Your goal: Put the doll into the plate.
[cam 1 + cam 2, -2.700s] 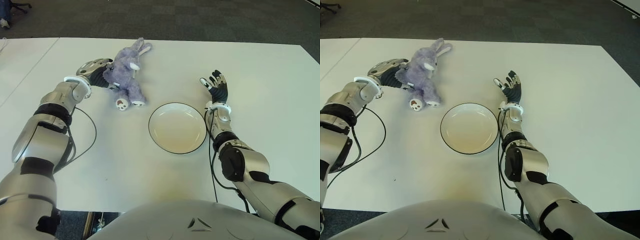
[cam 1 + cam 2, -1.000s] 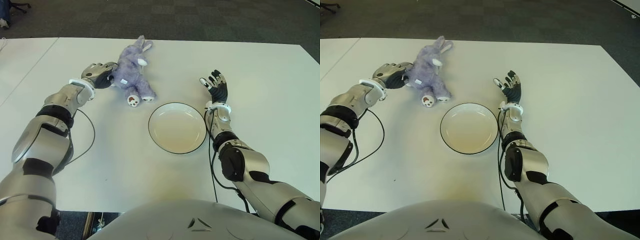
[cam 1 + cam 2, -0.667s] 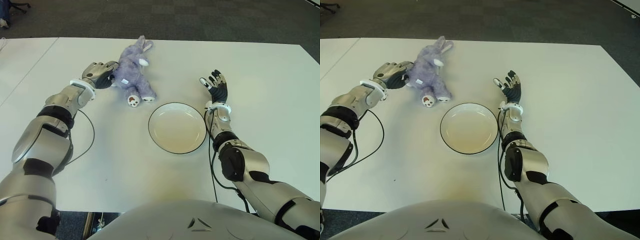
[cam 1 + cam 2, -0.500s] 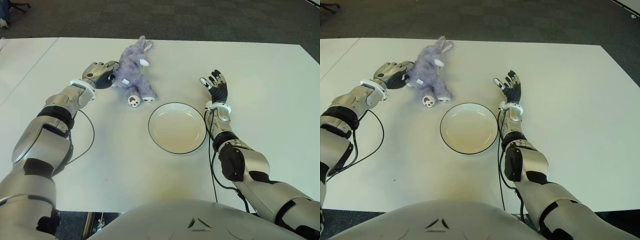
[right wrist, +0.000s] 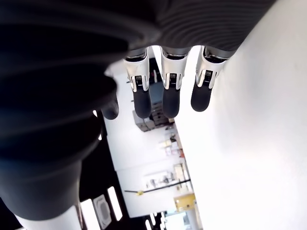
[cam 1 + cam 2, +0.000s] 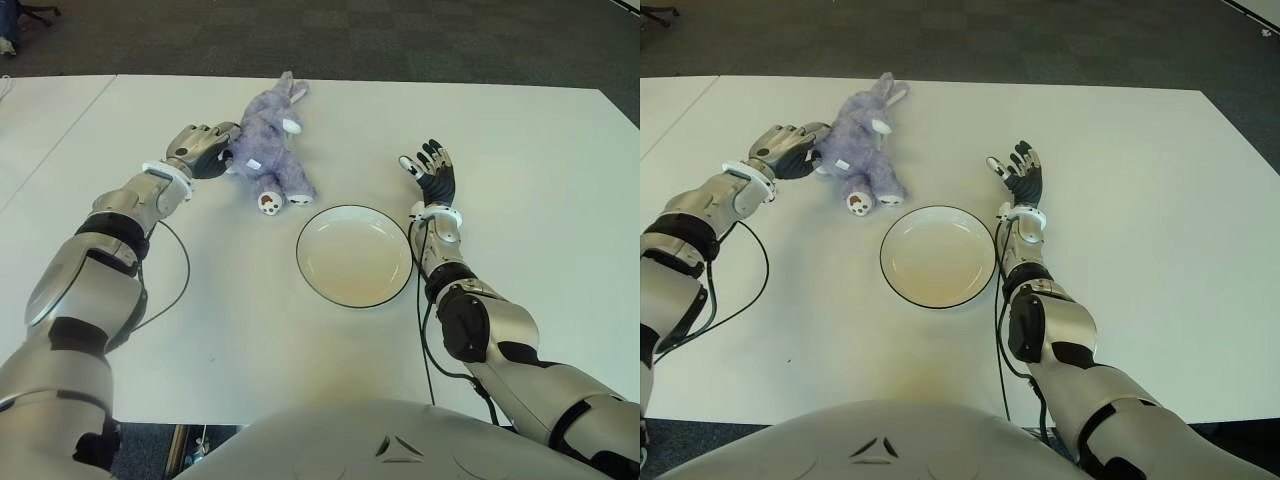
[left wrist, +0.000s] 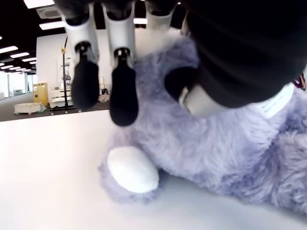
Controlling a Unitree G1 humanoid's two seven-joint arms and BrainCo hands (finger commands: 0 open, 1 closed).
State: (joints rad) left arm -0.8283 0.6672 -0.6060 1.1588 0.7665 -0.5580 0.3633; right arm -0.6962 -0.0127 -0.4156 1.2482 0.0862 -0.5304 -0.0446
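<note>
Two hands in view, one busy. Left hand (image 6: 203, 147) is at the doll (image 6: 268, 150), fingers (image 7: 123, 86) curled down onto the purple plush body, thumb pressed into the fur from the other side in the left wrist view, but it's not yet gripping the doll's flank. The doll is a purple bunny lying on the white counter (image 6: 520, 170), toward the counter's far edge and left of centre, ears pointing at the far edge, feet pointing toward the plate (image 6: 355, 256). Feet are near the plate's far-left rim but clear of it; the doll is fully outside the plate, lying flat on the counter as far as the eye views show, and the left wrist view has its white paw (image 7: 133, 169) down on the surface. The plate is a cream round dish with a dark rim, roughly mid-counter, nothing in it. Right hand (image 6: 1019, 170) shows just right of the plate, level with its far rim, fingers spread and straight, holding nothing; the right wrist view confirms extended fingers (image 5: 170, 91) with only bare counter past them. It isn't touching the counter. A black cable (image 6: 178, 270) loops on the counter beside the left forearm, and another runs along the right forearm near the plate's right rim. Dark carpet floor (image 6: 400, 40) lies beyond the counter's far edge.
</note>
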